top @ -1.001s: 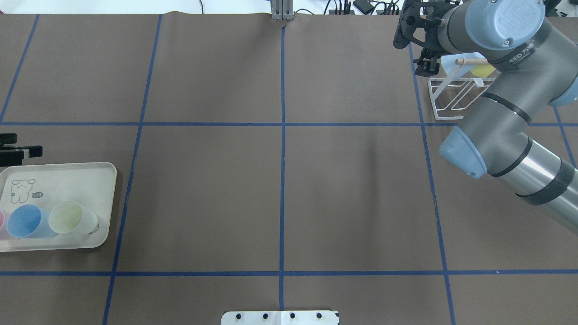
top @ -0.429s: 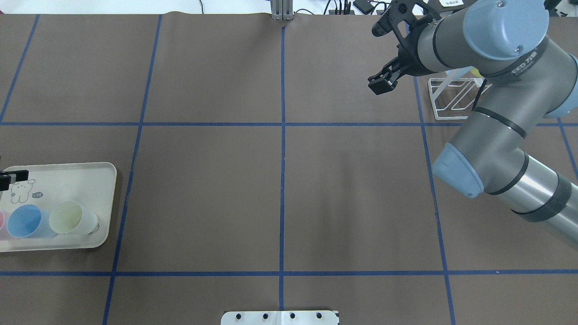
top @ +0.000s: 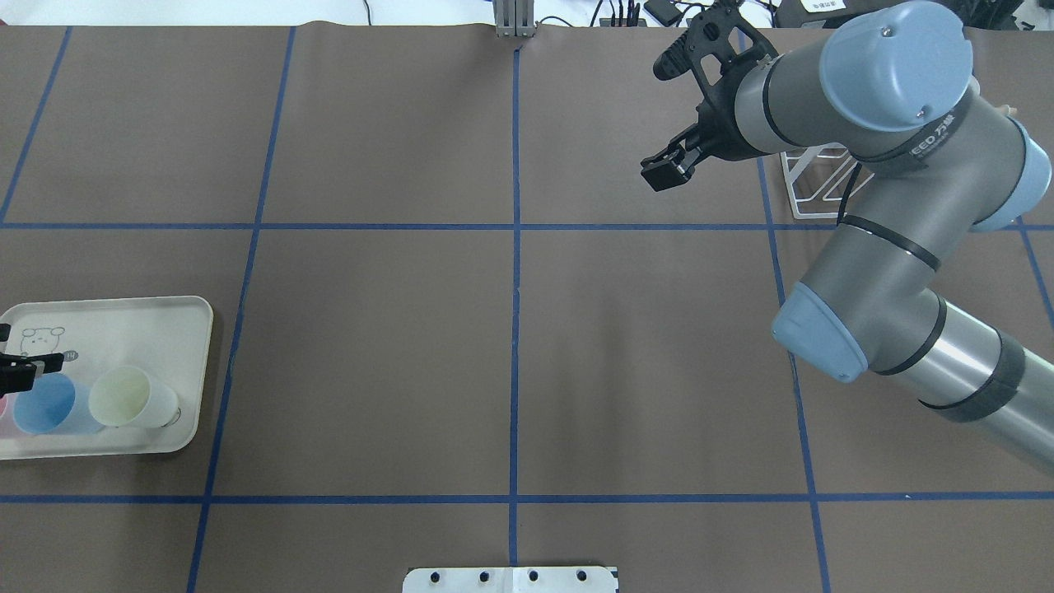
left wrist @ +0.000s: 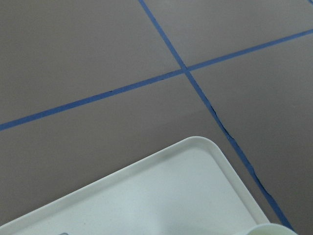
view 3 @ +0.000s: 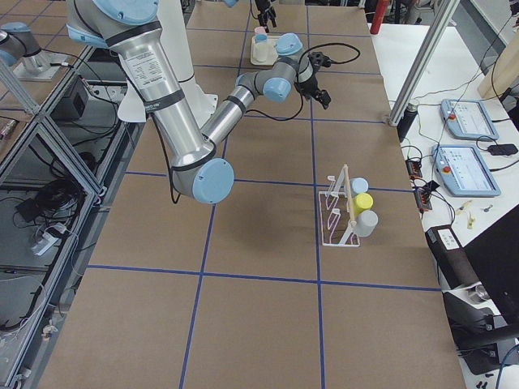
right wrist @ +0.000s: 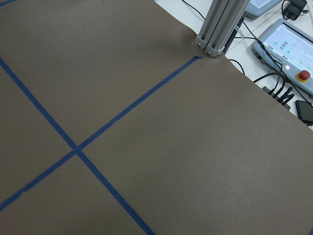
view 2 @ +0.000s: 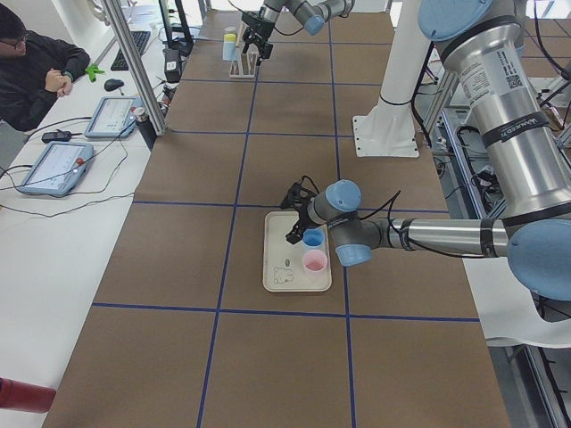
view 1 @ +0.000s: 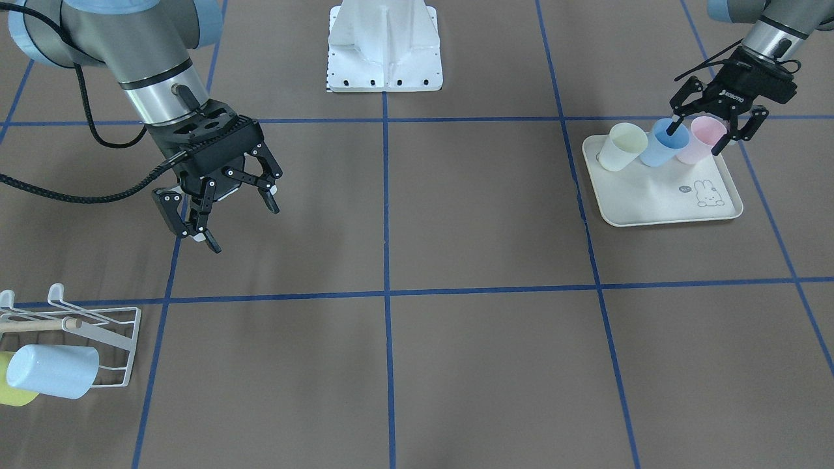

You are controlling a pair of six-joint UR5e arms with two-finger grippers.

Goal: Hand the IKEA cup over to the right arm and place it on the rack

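- Here's the table (top: pixel 370 346): brown mat, blue tape grid, and the two ends of this job sit at opposite ends of it.
- The right arm (top: pixel 889 247) is the biggest thing in view, silver, with a thick braided cable looping off it. It reaches forward over its own side of the table.
- The left arm (view 2: pixel 428 236) is stretched out low toward the tray.
- The tray (view 1: pixel 651 202) is cream with a rabbit print and lies at the robot's left end. Three cups stand in a row along the edge nearest the robot.
- The rack (view 3: pixel 336 219) is white wire with a wooden dowel, down at the far right end. It already carries a light-blue, a yellow and a pale cup.
- On the tray, the green cup (view 1: pixel 619 146), blue cup (view 1: pixel 661 144) and pink cup (view 1: pixel 697 144) all stand upright, mouths up, so each long axis is vertical.
- The right gripper (view 1: pixel 234 221) hangs over bare mat with its fingers spread wide and nothing in them. It is near the rack and well apart from the tray.
- The left gripper (view 1: pixel 698 137) is spread too, and empty. It sits just above the blue and pink cups, one fingertip over the blue cup's mouth and the other out past the pink one. I can't tell which cup it's after.
- My read is that the next IKEA cup sits straight below the left fingers. The left arm is far the nearer, so it should drop and pinch the cup, then hand it over mid-table.
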